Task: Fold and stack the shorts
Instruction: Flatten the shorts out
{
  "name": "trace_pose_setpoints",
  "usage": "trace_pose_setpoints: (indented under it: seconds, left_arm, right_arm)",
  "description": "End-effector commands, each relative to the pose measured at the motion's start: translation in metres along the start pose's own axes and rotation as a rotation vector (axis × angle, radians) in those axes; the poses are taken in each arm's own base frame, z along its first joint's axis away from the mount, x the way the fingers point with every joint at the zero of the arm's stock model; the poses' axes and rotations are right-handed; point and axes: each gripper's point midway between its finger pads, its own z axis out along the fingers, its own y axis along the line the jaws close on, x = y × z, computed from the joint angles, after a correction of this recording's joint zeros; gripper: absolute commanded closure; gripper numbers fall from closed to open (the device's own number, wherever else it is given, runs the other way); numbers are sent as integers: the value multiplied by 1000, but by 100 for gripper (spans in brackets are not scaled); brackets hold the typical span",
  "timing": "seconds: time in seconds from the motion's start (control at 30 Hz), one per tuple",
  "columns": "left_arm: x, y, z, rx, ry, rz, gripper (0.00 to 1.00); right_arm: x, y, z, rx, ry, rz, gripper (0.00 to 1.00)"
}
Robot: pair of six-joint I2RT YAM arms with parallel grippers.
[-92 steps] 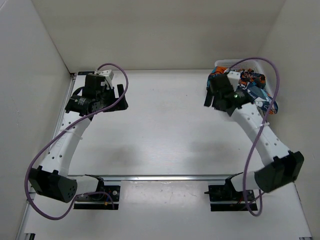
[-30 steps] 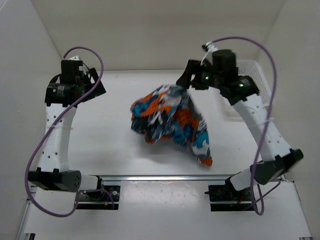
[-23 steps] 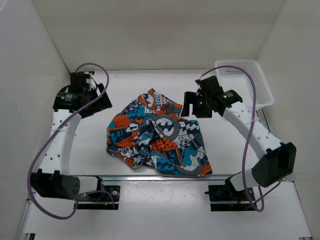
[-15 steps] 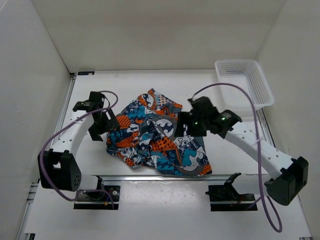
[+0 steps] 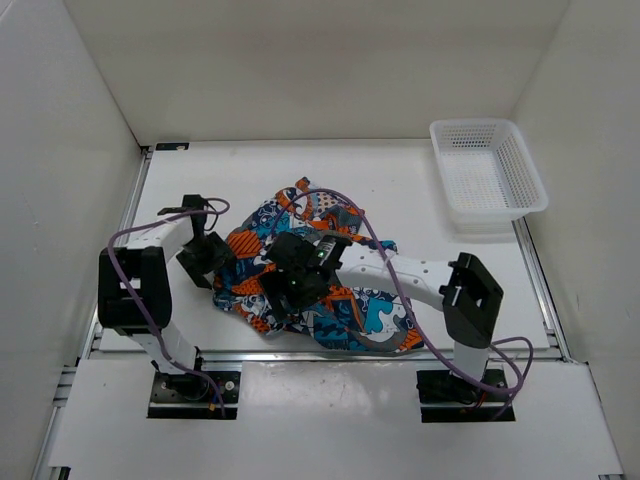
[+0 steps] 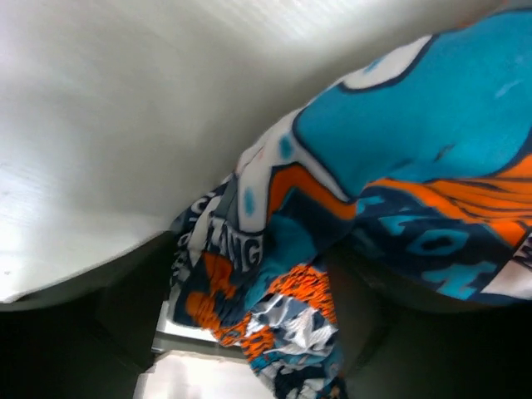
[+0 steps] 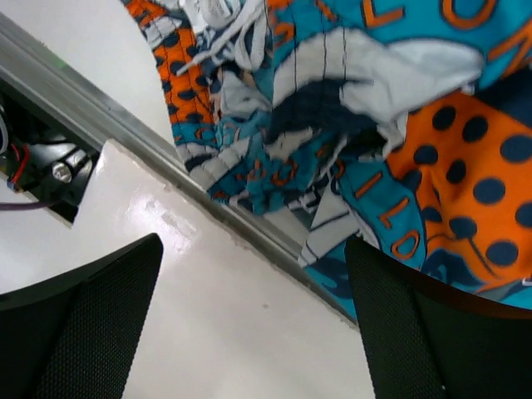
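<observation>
The shorts (image 5: 365, 305) lie crumpled in a heap at the middle of the table, with their orange, teal, navy and white print showing. My left gripper (image 5: 205, 255) is low at the heap's left edge. In the left wrist view the shorts (image 6: 416, 125) fill the right and lower part of the frame, and a fold hangs between the spread jaws of the left gripper (image 6: 258, 332). My right gripper (image 5: 295, 282) is over the heap's near-left part. In the right wrist view the right gripper (image 7: 249, 332) is wide open and empty over the white surface, with the shorts (image 7: 332, 83) just beyond its fingertips.
A white plastic mesh basket (image 5: 480, 124) stands at the back right, with nothing in it. A metal rail (image 5: 320, 352) runs along the table's near edge, close to the heap, and also shows in the right wrist view (image 7: 208, 199). White walls enclose the table.
The right gripper lifted the shorts out of the basket and let them fall on the table's middle. Since then both arms have come down, the left to the heap's left edge, the right over it.
</observation>
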Motion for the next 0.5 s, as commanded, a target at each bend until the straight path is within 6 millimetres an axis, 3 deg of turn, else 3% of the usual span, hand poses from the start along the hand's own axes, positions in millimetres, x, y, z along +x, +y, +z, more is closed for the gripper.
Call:
trace_pose_setpoints:
  seconds: [0.0, 0.03, 0.13, 0.17, 0.2, 0.27, 0.37, 0.43, 0.47]
  left_arm:
    - [-7, -18, -5, 65, -33, 19, 25]
    - [-7, -18, -5, 65, -33, 19, 48]
    - [-6, -20, -9, 88, -33, 40, 84]
    - [-7, -21, -12, 95, -43, 41, 90]
    - [-7, -23, -16, 114, -50, 55, 90]
    - [-4, -24, -22, 125, -47, 56, 90]
    - [-8, -38, -42, 190, -60, 63, 90]
    - [-23, -60, -68, 270, -99, 75, 90]
    - [-27, -70, -82, 309, -105, 83, 90]
  right_arm:
    - [-21, 2, 5, 6, -32, -23, 8]
    - [-19, -1, 17, 20, -9, -21, 15]
    - [-23, -17, 30, 99, -12, 25, 46]
    - [-26, -25, 29, 125, -19, 50, 73]
    - [-20, -35, 33, 153, -5, 68, 84]
    - [-30, -57, 25, 199, -44, 117, 100]
    - [-54, -93, 1, 229, -111, 168, 100]
    - [-78, -129, -21, 255, -161, 201, 100]
    - [-107, -136, -43, 254, -237, 201, 100]
